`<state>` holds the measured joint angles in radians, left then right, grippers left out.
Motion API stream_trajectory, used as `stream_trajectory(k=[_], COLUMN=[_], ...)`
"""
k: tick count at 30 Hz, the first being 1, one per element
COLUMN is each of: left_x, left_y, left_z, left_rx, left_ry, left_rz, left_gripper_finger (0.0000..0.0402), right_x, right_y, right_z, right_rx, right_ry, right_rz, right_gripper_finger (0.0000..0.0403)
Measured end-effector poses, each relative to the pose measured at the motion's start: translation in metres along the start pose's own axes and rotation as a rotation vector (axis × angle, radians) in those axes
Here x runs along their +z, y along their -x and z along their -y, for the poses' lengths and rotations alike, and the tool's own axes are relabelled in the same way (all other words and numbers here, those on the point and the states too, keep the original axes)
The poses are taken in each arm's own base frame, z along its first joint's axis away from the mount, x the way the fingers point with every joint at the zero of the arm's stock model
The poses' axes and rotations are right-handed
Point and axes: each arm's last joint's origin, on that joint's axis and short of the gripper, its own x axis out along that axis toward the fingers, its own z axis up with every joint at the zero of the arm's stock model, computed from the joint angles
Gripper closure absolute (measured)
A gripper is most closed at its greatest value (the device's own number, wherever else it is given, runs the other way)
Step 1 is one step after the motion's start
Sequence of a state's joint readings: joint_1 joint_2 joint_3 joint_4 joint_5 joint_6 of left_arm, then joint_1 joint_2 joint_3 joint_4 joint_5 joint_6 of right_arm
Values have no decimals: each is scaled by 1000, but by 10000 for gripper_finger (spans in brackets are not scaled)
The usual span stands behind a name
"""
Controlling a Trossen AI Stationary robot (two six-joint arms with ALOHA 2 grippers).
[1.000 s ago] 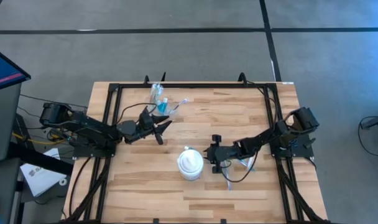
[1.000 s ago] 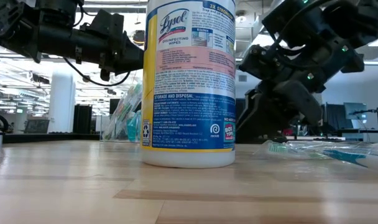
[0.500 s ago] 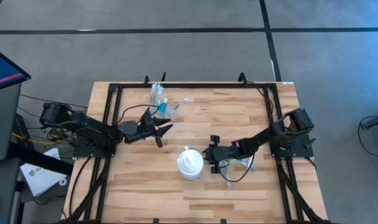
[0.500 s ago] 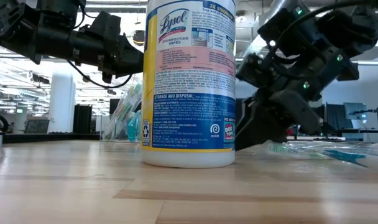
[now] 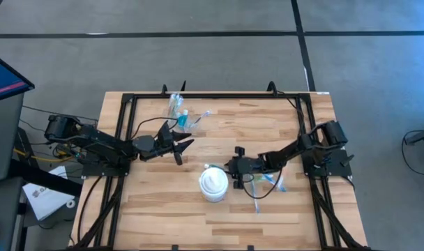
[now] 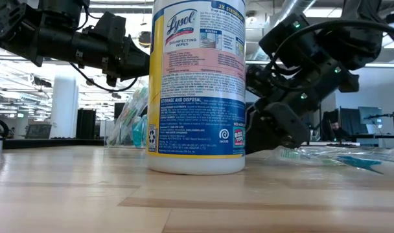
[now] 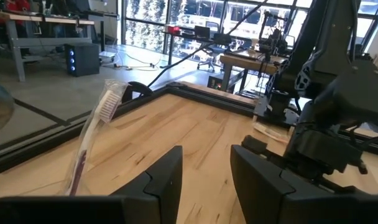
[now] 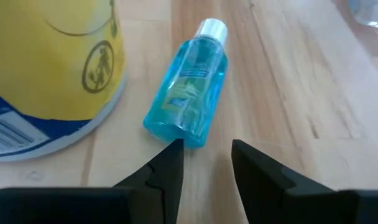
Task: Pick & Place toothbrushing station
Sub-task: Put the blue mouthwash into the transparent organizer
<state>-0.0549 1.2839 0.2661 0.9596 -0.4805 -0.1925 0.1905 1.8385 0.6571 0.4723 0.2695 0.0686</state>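
Note:
A clear cup (image 5: 176, 106) with pastel toothbrushes (image 5: 199, 117) stands near the table's far edge, left of centre; the low view shows the cup (image 6: 135, 122) behind the tub. My left gripper (image 5: 184, 148) hovers open just near of it, level, holding nothing; a wrapped pink toothbrush (image 7: 93, 140) leans up beside its fingers. A small blue bottle (image 8: 188, 93) with a white cap lies on its side on the table. My right gripper (image 8: 206, 165) points slantwise down at it, open, its fingertips just short of the bottle's base. In the high view my right gripper (image 5: 231, 174) is just right of the bottle.
A tall white and yellow wipes tub (image 5: 213, 183) stands mid-table, right beside the blue bottle and my right gripper (image 6: 275, 123). A wrapped toothbrush (image 6: 326, 155) lies flat on the table under my right arm. A black frame (image 5: 219, 97) runs around the table.
My right gripper has moved toward the table's left edge, closer to the wipes tub, and has sunk a little toward the tabletop, staying open. The things on the table have kept their places.

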Motion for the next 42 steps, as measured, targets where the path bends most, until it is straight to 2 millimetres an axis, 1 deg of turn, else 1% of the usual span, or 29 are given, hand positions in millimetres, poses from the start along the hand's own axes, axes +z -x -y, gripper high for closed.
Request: stream_trajectory(k=[5, 10, 15, 23, 27, 30, 33, 37, 42], left_x=[0, 0, 0, 0, -1, -3, -8, -16, -24], left_y=[0, 0, 0, 0, 0, 0, 0, 1, 3], left_z=[0, 0, 0, 0, 2, 2, 1, 0, 0], left_rx=[0, 0, 0, -2, -53, -76, -77, -92, -165], left_ry=[0, -1, -1, -2, -2, -14, -33, -47, -69], left_rz=[0, -1, -1, -3, -14, -43, -87, -169, -269], left_gripper_finger=[270, 270, 270, 270, 270, 270, 270, 270, 270], right_x=[3, 9, 9, 10, 7, 8, 12, 14, 15], right_y=[-2, -2, -4, -6, -14, -28, -35, -35, -31], right_z=[6, 7, 15, 24, 25, 22, 21, 24, 28], right_rx=[21, 47, 30, 48, 42, 59, 67, 61, 53], right_ry=[1, 6, -2, -21, -24, -7, -7, -8, -18], right_rz=[25, 81, 78, 79, 65, 48, 44, 16, -3], right_gripper_finger=[276, 276, 276, 276, 276, 276, 276, 276, 276])
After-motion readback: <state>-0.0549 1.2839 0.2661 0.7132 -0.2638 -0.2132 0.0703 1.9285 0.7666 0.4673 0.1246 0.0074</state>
